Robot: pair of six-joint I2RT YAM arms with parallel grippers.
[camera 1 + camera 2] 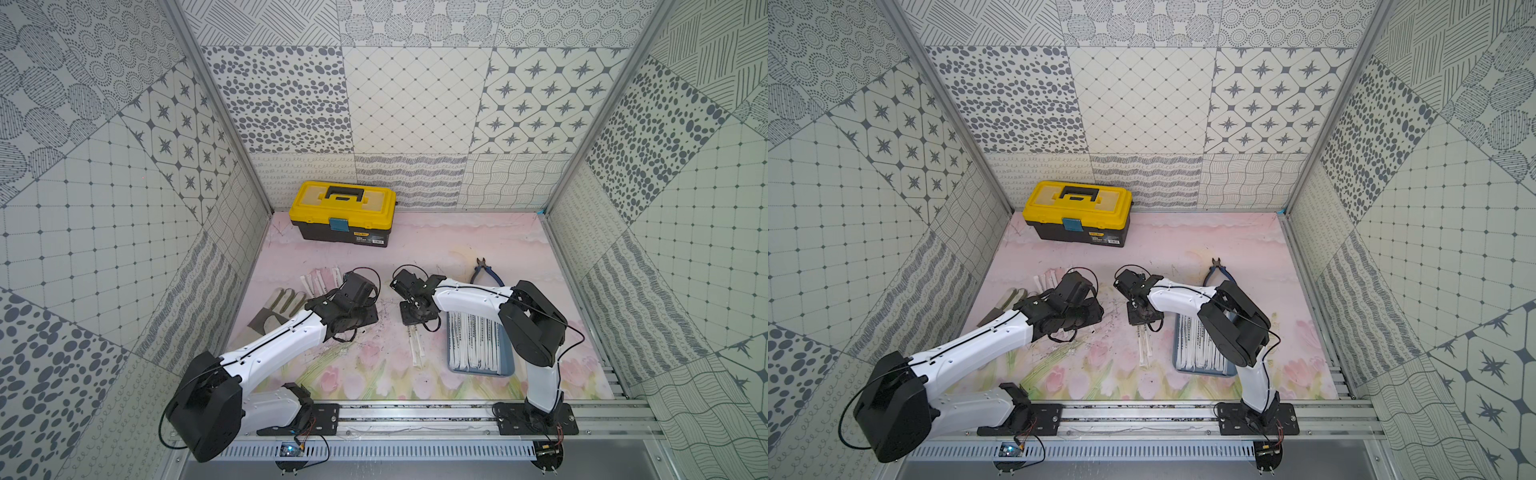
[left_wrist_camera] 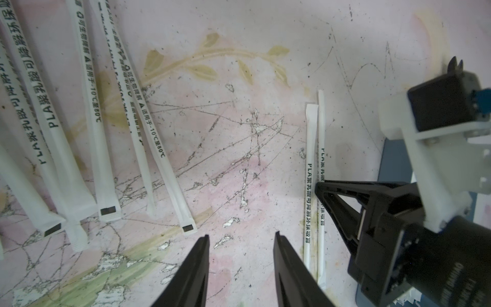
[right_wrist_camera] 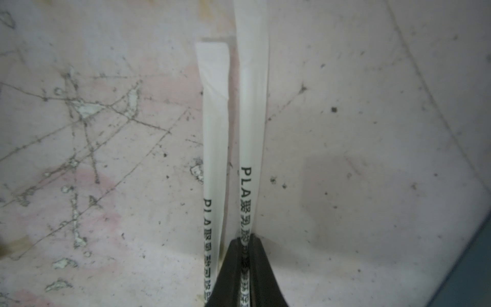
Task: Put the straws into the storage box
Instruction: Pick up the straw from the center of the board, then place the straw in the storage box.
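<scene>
My right gripper (image 3: 245,236) is shut on one white-wrapped straw (image 3: 252,106) lying on the pink mat, and a second straw (image 3: 215,133) lies right beside it. In a top view this pair of straws (image 1: 415,345) sits just left of the blue-grey storage box (image 1: 508,357), which holds several straws (image 1: 473,345). My left gripper (image 2: 241,235) is open and empty above bare mat. It hangs between that pair (image 2: 310,172) and a loose group of several straws (image 2: 101,133) further left (image 1: 320,280).
A yellow-lidded black toolbox (image 1: 343,212) stands at the back wall. Blue-handled pliers (image 1: 486,272) lie behind the right arm. A grey glove (image 1: 278,307) lies left of the left wrist. Patterned walls close in three sides.
</scene>
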